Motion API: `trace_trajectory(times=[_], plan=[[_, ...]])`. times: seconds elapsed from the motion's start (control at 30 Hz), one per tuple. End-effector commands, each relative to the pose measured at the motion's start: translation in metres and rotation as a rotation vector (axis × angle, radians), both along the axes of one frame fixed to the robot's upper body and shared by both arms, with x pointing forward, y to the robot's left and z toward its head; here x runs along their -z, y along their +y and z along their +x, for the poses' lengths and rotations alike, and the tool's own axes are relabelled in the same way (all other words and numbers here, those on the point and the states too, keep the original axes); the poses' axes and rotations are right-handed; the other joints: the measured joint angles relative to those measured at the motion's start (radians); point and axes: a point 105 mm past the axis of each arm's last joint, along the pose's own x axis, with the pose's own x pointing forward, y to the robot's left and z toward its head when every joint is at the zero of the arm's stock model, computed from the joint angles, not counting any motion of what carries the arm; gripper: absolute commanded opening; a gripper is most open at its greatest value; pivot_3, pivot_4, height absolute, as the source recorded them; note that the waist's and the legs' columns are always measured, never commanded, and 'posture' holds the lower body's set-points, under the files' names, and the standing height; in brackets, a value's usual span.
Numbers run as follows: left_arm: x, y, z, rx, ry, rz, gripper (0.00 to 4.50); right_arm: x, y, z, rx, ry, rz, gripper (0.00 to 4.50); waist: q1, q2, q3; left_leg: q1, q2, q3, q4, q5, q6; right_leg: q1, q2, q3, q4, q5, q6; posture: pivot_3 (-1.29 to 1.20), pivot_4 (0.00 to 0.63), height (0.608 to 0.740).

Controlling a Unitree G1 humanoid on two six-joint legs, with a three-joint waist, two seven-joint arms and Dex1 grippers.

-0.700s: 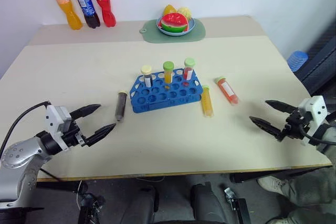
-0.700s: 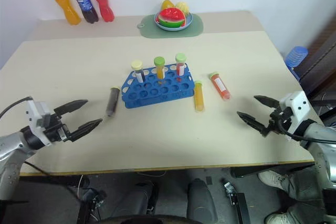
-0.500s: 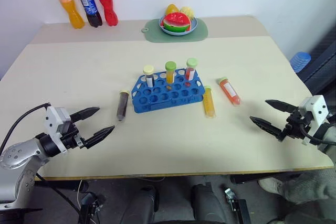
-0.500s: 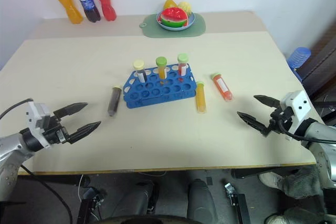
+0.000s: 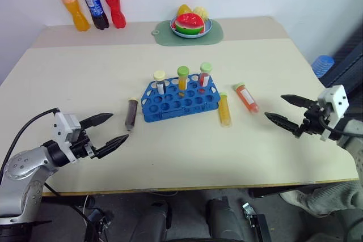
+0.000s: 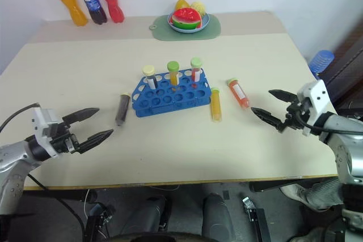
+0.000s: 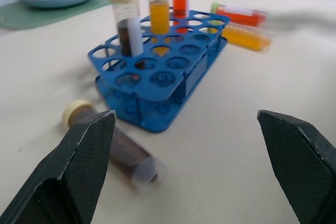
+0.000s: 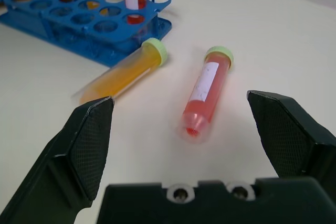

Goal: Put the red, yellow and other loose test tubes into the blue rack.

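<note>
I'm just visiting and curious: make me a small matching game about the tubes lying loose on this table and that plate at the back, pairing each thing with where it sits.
Things:
1. dark brown tube
2. yellow-orange tube
3. red-orange tube
4. fruit plate

Places:
A. on the green mat at the table's far edge
B. lying just right of the blue rack
C. lying left of the blue rack
D. lying farthest right, nearest the right hand

Pairs: 1-C, 2-B, 3-D, 4-A

Three soda bottles [image 5: 91, 3] line up at the far left corner of the beige table [image 5: 170, 157]. Over at the far edge, a green mat [image 5: 190, 35] carries a fruit plate [image 5: 189, 25], watermelon slice showing.
</note>
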Motion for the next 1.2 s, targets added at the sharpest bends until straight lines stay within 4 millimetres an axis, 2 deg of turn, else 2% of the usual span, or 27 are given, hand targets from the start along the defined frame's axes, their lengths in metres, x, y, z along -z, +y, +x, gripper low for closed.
trace_trajectory(times=[0.03, 0.13, 0.27, 0.47, 0.63, 0.83, 0.9, 0.97, 1.03, 1.1, 1.13, 1.2], plan=[[-0.008, -0.01, 0.002, 0.033, -0.057, 0.038, 4.5, -0.029, 0.01, 0.016, 0.027, -0.098, -0.098, 4.47, 0.0, 0.0, 0.0, 0.0, 0.0, 0.0, 0.0, 0.0, 0.0, 0.0, 0.0, 0.0, 0.0, 0.0, 0.0, 0.0, 0.15, 0.74], [-0.009, -0.018, 0.002, 0.064, -0.059, 0.053, 4.5, -0.033, 0.025, 0.025, -0.017, 0.057, -0.044, 4.47, -0.003, 0.001, 0.001, -0.001, 0.0, 0.0, 0.0, 0.0, 0.0, -0.001, 0.0, 0.0, 0.0, 0.0, 0.0, 0.0, 0.15, 0.74], [-0.006, -0.022, 0.002, 0.088, -0.06, 0.084, 4.5, -0.025, 0.029, 0.049, 0.081, 0.246, -0.042, 4.47, -0.002, 0.001, 0.001, -0.002, 0.0, 0.0, 0.0, 0.0, 0.0, -0.002, 0.0, 0.0, -0.001, 0.0, -0.001, 0.0, 0.15, 0.74], [-0.005, -0.028, 0.001, 0.106, -0.055, 0.085, 4.5, -0.027, 0.046, 0.082, 0.172, 0.474, 0.036, 4.47, -0.004, 0.002, 0.002, -0.003, 0.0, 0.001, -0.001, 0.0, 0.0, -0.004, 0.0, 0.0, -0.001, 0.001, -0.001, 0.0, 0.15, 0.74], [-0.005, -0.032, -0.003, 0.106, -0.057, 0.081, 4.5, -0.011, 0.049, 0.099, 0.228, 0.563, 0.001, 4.47, -0.002, 0.002, 0.002, -0.004, 0.0, 0.001, -0.004, 0.0, -0.001, -0.006, 0.0, 0.0, -0.002, 0.002, -0.001, 0.0, 0.15, 0.74], [-0.006, -0.033, -0.012, 0.083, -0.048, 0.072, 4.5, 0.013, 0.045, 0.109, 0.277, 0.605, -0.117, 4.47, -0.009, 0.002, 0.002, -0.006, 0.0, 0.003, -0.01, 0.003, -0.005, -0.014, 0.0, 0.001, 0.0, 0.002, -0.001, 0.0, 0.15, 0.74], [-0.005, -0.032, -0.014, 0.072, -0.042, 0.07, 4.5, 0.016, 0.046, 0.112, 0.263, 0.595, -0.155, 3.93, -0.011, 0.002, 0.002, -0.006, 0.0, 0.003, -0.011, 0.004, -0.007, -0.015, 0.0, 0.001, 0.001, 0.003, -0.002, 0.0, 0.15, 0.74], [-0.004, -0.031, -0.017, 0.057, -0.041, 0.075, 4.5, 0.019, 0.045, 0.114, 0.244, 0.576, -0.192, 3.1, -0.013, 0.002, 0.001, -0.006, 0.001, 0.004, -0.012, 0.004, -0.006, -0.016, 0.0, 0.001, 0.002, 0.003, -0.002, 0.0, 0.15, 0.74], [-0.004, -0.03, -0.019, 0.041, -0.035, 0.066, 4.5, 0.02, 0.043, 0.115, 0.229, 0.552, -0.214, 2.16, -0.014, 0.002, 0.001, -0.005, 0.001, 0.004, -0.012, 0.004, -0.007, -0.016, 0.0, 0.001, 0.003, 0.003, -0.002, 0.0, 0.15, 0.74], [-0.003, -0.029, -0.02, 0.031, -0.033, 0.064, 4.5, 0.018, 0.04, 0.116, 0.214, 0.535, -0.23, 1.04, -0.013, 0.002, 0.001, -0.005, 0.001, 0.005, -0.011, 0.004, -0.006, -0.016, 0.0, 0.001, 0.004, 0.003, -0.002, 0.0, 0.15, 0.74], [-0.003, -0.029, -0.02, 0.029, -0.034, 0.061, 4.5, 0.016, 0.036, 0.118, 0.219, 0.492, -0.252, 0.82, -0.013, 0.002, 0.001, -0.005, 0.001, 0.005, -0.011, 0.004, -0.006, -0.016, 0.0, 0.001, 0.004, 0.003, -0.002, 0.0, 0.15, 0.74], [-0.004, -0.03, -0.02, 0.026, -0.036, 0.052, 4.5, 0.01, 0.028, 0.121, 0.234, 0.426, -0.276, 0.82, -0.011, 0.002, 0.002, -0.005, 0.001, 0.005, -0.011, 0.004, -0.006, -0.016, 0.0, 0.001, 0.005, 0.003, -0.002, 0.0, 0.15, 0.74]])
